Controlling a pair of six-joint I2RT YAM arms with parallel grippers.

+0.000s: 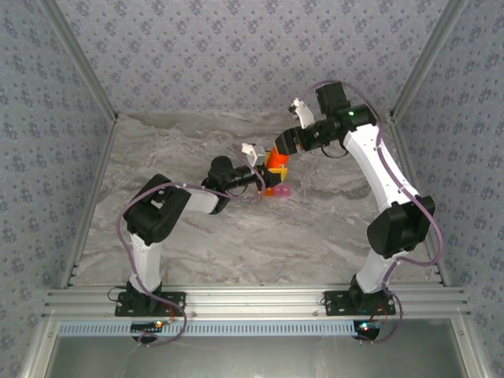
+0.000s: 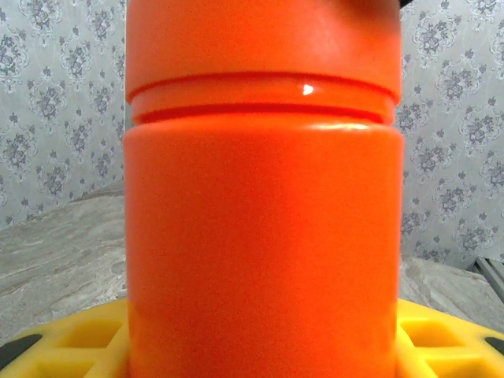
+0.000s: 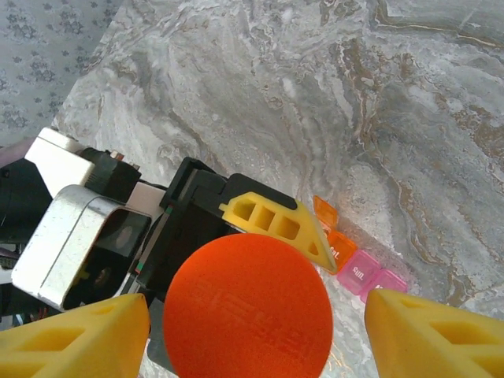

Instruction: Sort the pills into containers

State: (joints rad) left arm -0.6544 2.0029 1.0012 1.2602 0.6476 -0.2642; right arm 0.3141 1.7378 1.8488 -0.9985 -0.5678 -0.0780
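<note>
I see one orange bottle [image 2: 264,236], its cap's raised lettering too faint to read. My left hand [image 1: 264,179] is clamped on it. My right hand [image 3: 258,301] hangs over the cap, fingers apart. One pill box [image 3: 358,264], four cells showing, lies on the tabletop [image 3: 315,102] at lower right, its print too small to read.
</note>
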